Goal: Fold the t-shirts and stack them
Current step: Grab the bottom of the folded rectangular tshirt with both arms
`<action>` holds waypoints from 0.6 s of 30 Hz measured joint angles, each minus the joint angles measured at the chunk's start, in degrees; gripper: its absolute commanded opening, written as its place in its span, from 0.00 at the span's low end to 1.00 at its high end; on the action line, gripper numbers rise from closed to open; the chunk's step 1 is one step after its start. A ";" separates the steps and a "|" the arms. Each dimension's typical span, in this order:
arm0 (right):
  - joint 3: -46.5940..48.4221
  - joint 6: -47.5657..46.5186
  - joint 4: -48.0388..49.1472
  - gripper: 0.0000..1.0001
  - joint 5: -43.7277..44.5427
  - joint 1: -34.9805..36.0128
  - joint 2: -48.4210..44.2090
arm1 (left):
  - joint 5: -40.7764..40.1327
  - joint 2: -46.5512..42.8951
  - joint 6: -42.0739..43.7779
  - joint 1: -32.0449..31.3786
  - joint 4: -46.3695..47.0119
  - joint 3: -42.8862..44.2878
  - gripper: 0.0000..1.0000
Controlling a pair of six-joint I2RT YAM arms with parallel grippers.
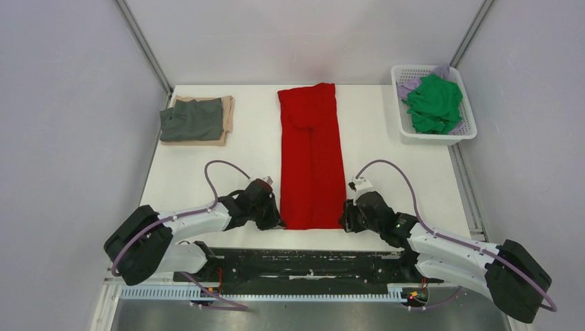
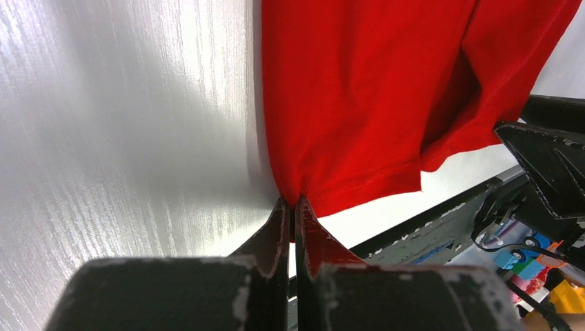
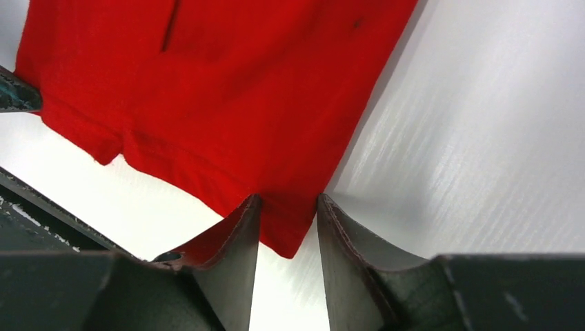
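The red t-shirt (image 1: 312, 155) lies flat on the bench (image 1: 207, 158), folded lengthwise into a long strip. It runs down the middle from the far edge almost to the near edge.

The left pincer (image 2: 293, 207) is at the strip's near left corner. Its jaws are pressed together on the hem, and the cloth puckers where they bite. The right pincer (image 3: 288, 200) is at the near right corner. Its jaws stand apart with the tip of that corner between them, and a gap shows beside the cloth. Both arms reach in low from the near edge, one on each side of the strip.

In the far left corner of the bench a folded grey t-shirt (image 1: 192, 118) rests on a folded tan t-shirt (image 1: 226, 117), whose edge shows along the right and near sides. At the far right corner stands a white lattice basket (image 1: 403, 127). It holds a crumpled green t-shirt (image 1: 433, 103) lying over a lilac t-shirt (image 1: 408, 86).
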 measured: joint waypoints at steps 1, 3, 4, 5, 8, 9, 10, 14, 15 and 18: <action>-0.28 0.26 0.59 0.31 -0.42 0.02 0.00 | 0.00 -0.07 0.00 0.00 -0.04 0.00 0.02; -0.79 0.70 1.46 0.27 -1.05 0.00 -0.07 | -0.07 -0.35 0.02 0.00 -0.33 -0.02 0.02; -1.14 1.05 1.90 0.25 -1.44 -0.02 -0.17 | -0.13 -0.66 0.02 0.00 -0.61 -0.02 0.02; -1.42 1.22 2.25 0.22 -1.64 -0.04 -0.37 | -0.17 -0.98 0.02 0.00 -0.87 -0.02 0.02; -2.36 1.81 3.13 0.06 -3.13 -0.17 -0.96 | -0.20 -2.32 0.00 0.00 -1.55 -0.17 0.02; -2.80 2.05 3.41 0.02 -3.80 -0.17 -1.20 | -0.20 -2.97 -0.02 -0.02 -1.70 -0.35 0.02; -3.21 2.32 3.89 0.00 -4.28 -0.20 -1.46 | -0.20 -3.54 -0.07 -0.04 -1.84 -0.57 0.02; -5.20 3.43 4.61 0.00 -7.02 -0.22 -4.11 | -0.26 -7.13 -0.90 -1.03 -2.58 -2.14 0.02; -5.62 3.52 4.31 0.00 -7.89 -0.22 -5.09 | -0.26 -8.46 -1.44 -1.60 -2.86 -2.64 0.02; -6.64 3.67 1.36 0.00 -10.36 0.17 -9.40 | 0.07 -13.35 -3.02 -3.37 -3.74 -4.22 0.02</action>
